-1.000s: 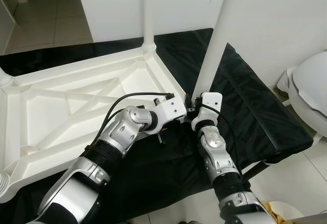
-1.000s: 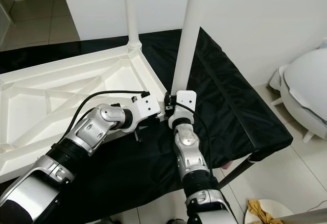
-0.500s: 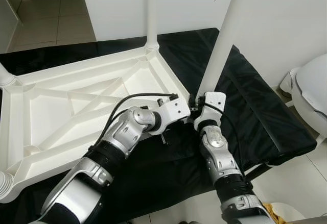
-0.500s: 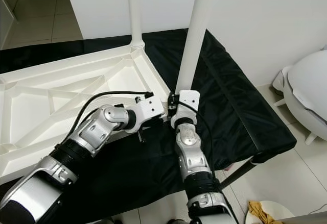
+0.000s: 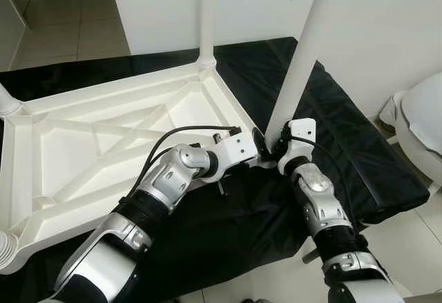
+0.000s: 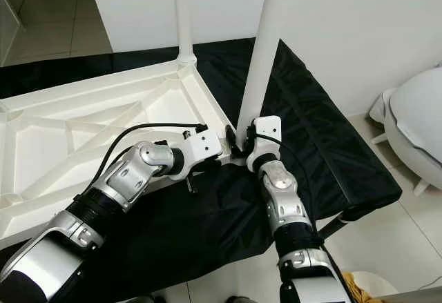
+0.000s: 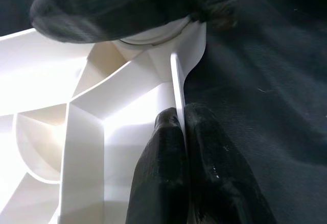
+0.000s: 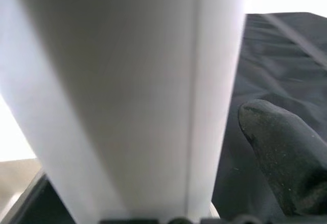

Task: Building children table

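Note:
A white plastic table top (image 5: pixel 103 130) lies upside down on a black cloth (image 5: pixel 345 151). One white leg (image 5: pixel 206 13) stands at its far corner. A second white leg (image 5: pixel 300 61) rises from the near right corner, leaning slightly. My left gripper (image 5: pixel 257 152) is shut on the thin rim at that corner; in the left wrist view its fingers (image 7: pixel 163 152) pinch the rim wall (image 7: pixel 176 81). My right gripper (image 5: pixel 280 144) is open around the base of the near leg from the right. The right wrist view has the leg (image 8: pixel 127 81) up close, with one black finger (image 8: pixel 281 157) beside it.
A round white lidded object (image 5: pixel 421 116) stands on the tiled floor at the right. A white wall (image 5: pixel 387 20) rises just behind the cloth. Another leg socket (image 5: pixel 5 103) sits at the table's left corner. A yellow rag (image 6: pixel 359 282) lies on a round white object near my right side.
My right forearm has swung to the right, and its gripper now meets the leg base from the right side. The left gripper has stayed on the rim.

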Robot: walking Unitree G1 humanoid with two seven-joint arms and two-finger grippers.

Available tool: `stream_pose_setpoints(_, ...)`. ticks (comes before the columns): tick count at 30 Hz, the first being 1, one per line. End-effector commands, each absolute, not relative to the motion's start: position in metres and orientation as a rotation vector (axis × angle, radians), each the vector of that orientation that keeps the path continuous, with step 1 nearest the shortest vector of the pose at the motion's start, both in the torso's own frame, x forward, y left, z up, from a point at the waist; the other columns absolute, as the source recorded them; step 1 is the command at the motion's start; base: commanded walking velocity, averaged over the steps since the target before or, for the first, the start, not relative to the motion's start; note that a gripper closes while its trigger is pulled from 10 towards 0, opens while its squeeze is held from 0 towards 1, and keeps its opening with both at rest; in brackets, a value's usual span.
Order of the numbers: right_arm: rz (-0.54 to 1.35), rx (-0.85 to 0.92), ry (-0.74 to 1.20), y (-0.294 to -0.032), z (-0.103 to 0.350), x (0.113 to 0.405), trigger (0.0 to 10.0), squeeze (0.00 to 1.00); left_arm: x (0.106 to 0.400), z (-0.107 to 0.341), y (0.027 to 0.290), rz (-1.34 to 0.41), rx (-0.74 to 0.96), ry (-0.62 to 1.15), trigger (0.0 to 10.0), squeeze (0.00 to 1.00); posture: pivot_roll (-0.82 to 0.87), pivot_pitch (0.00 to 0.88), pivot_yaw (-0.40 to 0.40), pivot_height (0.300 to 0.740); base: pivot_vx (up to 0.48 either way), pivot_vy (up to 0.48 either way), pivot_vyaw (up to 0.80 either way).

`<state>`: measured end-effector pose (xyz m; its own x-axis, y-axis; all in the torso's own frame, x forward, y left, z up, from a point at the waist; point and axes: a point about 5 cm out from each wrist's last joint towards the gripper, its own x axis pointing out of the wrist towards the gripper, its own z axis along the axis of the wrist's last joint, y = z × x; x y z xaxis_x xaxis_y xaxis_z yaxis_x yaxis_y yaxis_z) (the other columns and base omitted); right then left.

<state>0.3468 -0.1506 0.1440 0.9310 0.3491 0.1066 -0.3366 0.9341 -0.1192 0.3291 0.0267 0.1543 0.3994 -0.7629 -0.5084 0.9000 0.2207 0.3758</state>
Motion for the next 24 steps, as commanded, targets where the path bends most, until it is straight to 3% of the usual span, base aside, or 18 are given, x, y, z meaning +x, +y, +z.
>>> stream_pose_setpoints(1, 0.353, -0.104, -0.106, -0.161, 0.138, 0.345, 10.0, 0.00, 0.329, 0.143, 0.039, -1.166, 0.734, 0.306, 10.0, 0.00, -0.06, 0.076, 0.034, 0.740, 0.000, 0.000, 0.00)
stream_pose_setpoints(10, 0.466, -0.141, -0.096, -0.163, 0.139, 0.348, 10.0, 0.00, 0.332, 0.146, 0.041, -1.151, 0.733, 0.297, 10.0, 0.00, -0.05, 0.079, 0.037, 0.740, 0.000, 0.000, 0.00)
stream_pose_setpoints(11, 0.469, -0.141, -0.101, -0.164, 0.140, 0.348, 10.0, 0.00, 0.333, 0.147, 0.041, -1.137, 0.713, 0.296, 10.0, 1.00, -0.05, 0.082, 0.040, 0.740, 0.000, 0.000, 0.00)
stream_pose_setpoints(21, 0.548, -0.099, -0.122, -0.161, 0.138, 0.342, 10.0, 0.00, 0.337, 0.153, 0.041, -1.101, 0.683, 0.286, 10.0, 1.00, -0.05, 0.091, 0.042, 0.740, 0.000, 0.000, 0.00)
stream_pose_setpoints(22, 0.554, -0.097, -0.125, -0.161, 0.138, 0.341, 10.0, 0.00, 0.338, 0.155, 0.041, -1.096, 0.676, 0.279, 10.0, 0.00, -0.05, 0.092, 0.040, 0.740, 0.000, 0.000, 0.00)
stream_pose_setpoints(24, 0.557, -0.087, -0.136, -0.161, 0.139, 0.339, 10.0, 0.00, 0.339, 0.164, 0.040, -1.086, 0.649, 0.245, 10.0, 0.00, -0.05, 0.095, 0.039, 0.740, 0.000, 0.000, 0.00)
